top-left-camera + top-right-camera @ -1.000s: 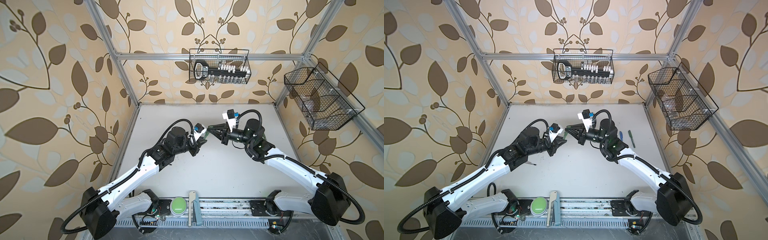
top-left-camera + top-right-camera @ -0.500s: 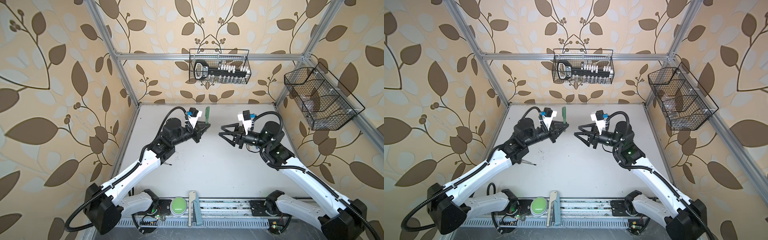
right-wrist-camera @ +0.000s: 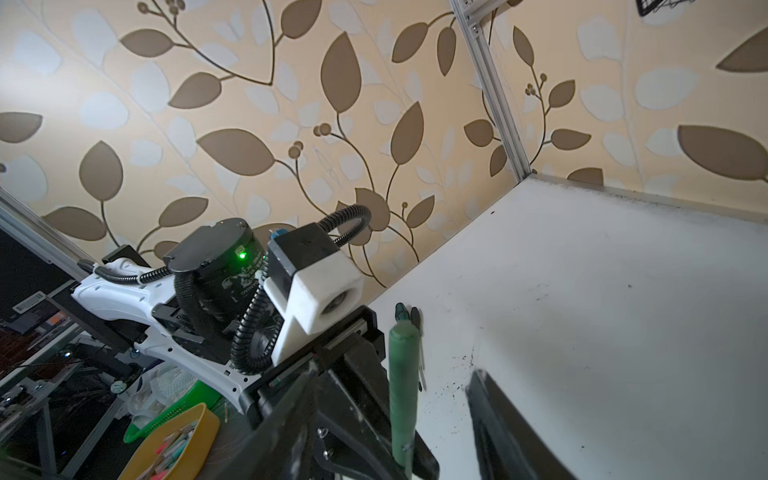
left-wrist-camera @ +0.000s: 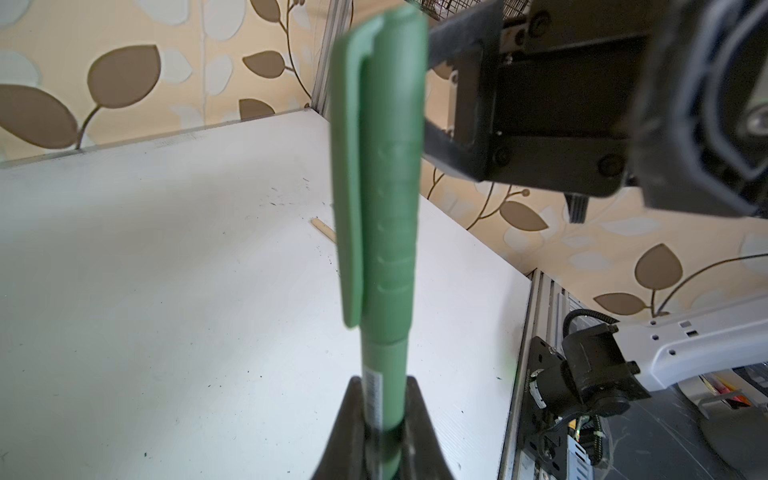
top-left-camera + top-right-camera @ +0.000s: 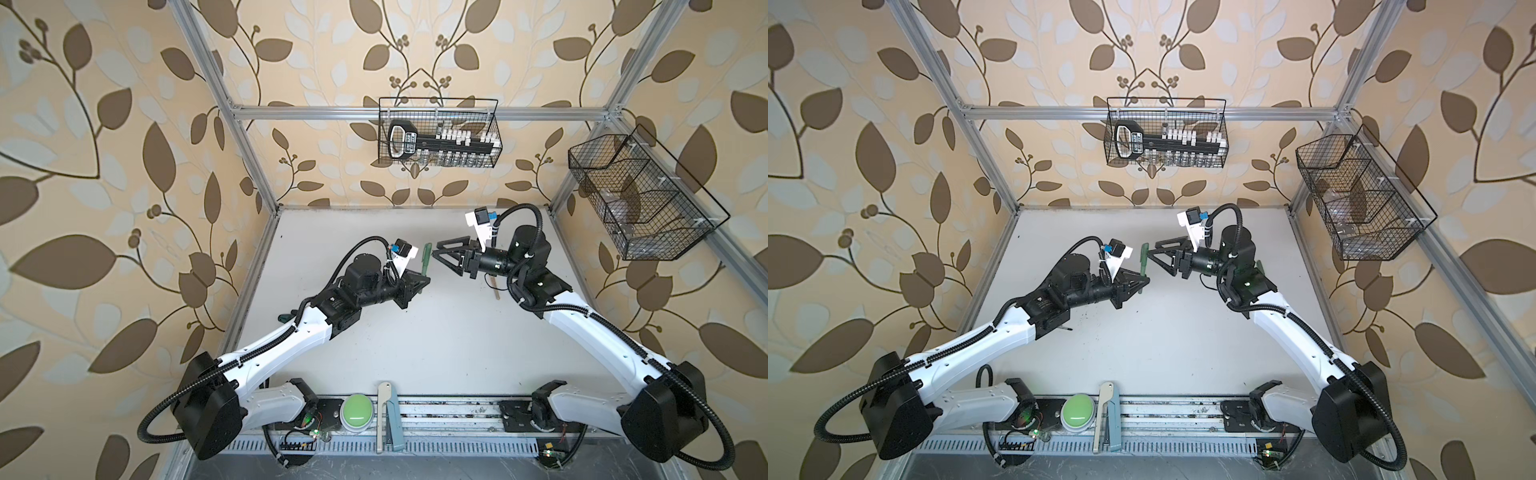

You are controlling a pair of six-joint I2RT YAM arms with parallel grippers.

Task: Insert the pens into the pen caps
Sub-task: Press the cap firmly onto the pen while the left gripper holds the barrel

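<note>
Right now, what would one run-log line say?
left claw: shut on green pen | cap: on pen | right claw: open, holding nothing

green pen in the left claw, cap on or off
On. The left wrist view shows the clipped cap seated on the green pen, at the end away from the left claw.

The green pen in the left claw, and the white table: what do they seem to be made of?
The green pen looks like matte plastic: moulded clip and ridges, no glare. The table looks like a smooth white board with dark specks, perhaps plastic or laminate; the pictures leave that open.
</note>
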